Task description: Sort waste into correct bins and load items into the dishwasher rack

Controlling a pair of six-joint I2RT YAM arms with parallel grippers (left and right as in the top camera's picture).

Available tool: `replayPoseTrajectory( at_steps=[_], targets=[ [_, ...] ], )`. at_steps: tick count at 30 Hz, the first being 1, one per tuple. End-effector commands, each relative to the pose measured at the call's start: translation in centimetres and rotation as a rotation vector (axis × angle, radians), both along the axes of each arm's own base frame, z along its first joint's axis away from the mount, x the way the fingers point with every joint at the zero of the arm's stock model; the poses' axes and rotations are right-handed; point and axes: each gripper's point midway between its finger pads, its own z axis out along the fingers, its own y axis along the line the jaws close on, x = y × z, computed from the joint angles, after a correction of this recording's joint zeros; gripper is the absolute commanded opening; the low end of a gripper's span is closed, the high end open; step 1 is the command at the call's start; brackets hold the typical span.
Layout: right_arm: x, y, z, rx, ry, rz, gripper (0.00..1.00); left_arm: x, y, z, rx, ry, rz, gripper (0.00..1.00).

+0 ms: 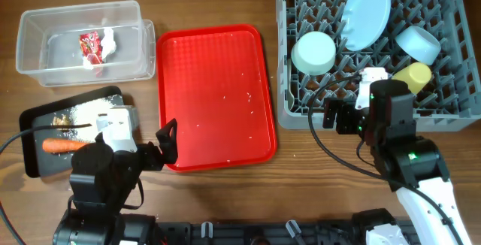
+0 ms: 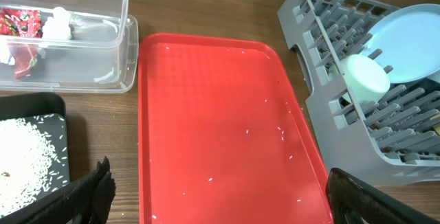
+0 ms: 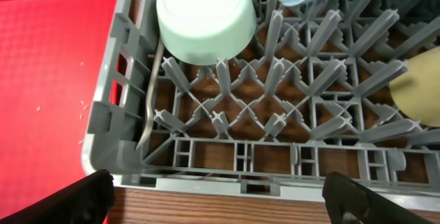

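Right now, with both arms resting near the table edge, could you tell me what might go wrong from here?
1. Loose rice grains dot the red tray; the open left tool hovers at its near edge, so a nudge could scatter them.
2. The open right tool sits close to the front wall of the dishwasher rack; pushing forward may jolt it and tip the leaning pale blue plate onto the pale green bowl.

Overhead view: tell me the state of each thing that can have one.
left gripper, open, empty.
right gripper, open, empty.
clear tub, holds wrapper and tissue.
black tray, holds rice and carrot.
red tray, only stray rice grains.
plate, standing on edge in rack.
green bowl, in rack, base showing.
blue bowl, tilted in rack.
yellow cup, on its side in rack.
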Motion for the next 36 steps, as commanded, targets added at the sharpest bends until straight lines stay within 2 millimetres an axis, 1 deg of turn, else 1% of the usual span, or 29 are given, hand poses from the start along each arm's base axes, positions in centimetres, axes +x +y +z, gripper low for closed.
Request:
replayPoseTrajectory(
  at_steps=[1, 6, 9, 11, 14, 17, 19, 22, 26, 28, 31, 33, 36],
  targets=[
    [-0.9, -0.4, 1.9, 0.010, -0.077, -0.015, 1.00, 0.0, 0.3, -0.4, -0.002, 0.008, 0.017, 1.00],
    [-3.4, -0.9, 6.3, 0.033, -0.259, -0.013, 1.00, 0.0, 0.3, -0.4, -0.002, 0.008, 0.018, 1.00],
    [-5.2, -1.8, 8.2, 0.031, -0.366, -0.043, 1.00, 0.0, 0.3, -0.4, -0.002, 0.007, 0.018, 1.00],
    [-6.5, -2.7, 8.5, 0.026, -0.444, -0.073, 1.00, 0.0, 0.3, -0.4, -0.002, 0.007, 0.018, 1.00],
    [-7.8, -3.4, 7.6, 0.032, -0.535, -0.100, 1.00, 0.0, 0.3, -0.4, -0.002, 0.007, 0.018, 1.00],
    [-7.7, -4.0, 6.9, 0.048, -0.644, -0.133, 1.00, 0.0, 0.3, -0.4, -0.002, 0.007, 0.018, 1.00],
    [-7.3, -4.3, 6.7, 0.058, -0.722, -0.151, 1.00, 0.0, 0.3, -0.4, -0.002, 0.007, 0.018, 1.00],
    [-5.7, -4.7, 6.3, 0.064, -0.808, -0.177, 1.00, 0.0, 0.3, -0.4, -0.002, 0.008, 0.018, 1.00],
    [-4.5, -5.0, 6.1, 0.076, -0.919, -0.178, 1.00, 0.0, 0.3, -0.4, -0.002, 0.007, 0.018, 1.00],
    [-4.0, -5.0, 5.5, 0.081, -0.960, -0.170, 1.00, 0.0, 0.3, -0.4, -0.002, 0.008, 0.018, 1.00],
    [-3.4, -4.8, 3.5, 0.085, -0.962, -0.151, 1.00, 0.0, 0.3, -0.4, -0.002, 0.008, 0.018, 1.00],
    [-3.3, -4.8, 2.3, 0.075, -0.906, -0.147, 1.00, 0.0, 0.3, -0.4, -0.002, 0.007, 0.018, 1.00],
    [-3.2, -4.7, 1.4, 0.020, -0.872, -0.123, 1.00, 0.0, 0.3, -0.4, -0.002, 0.008, 0.018, 1.00]
  ],
)
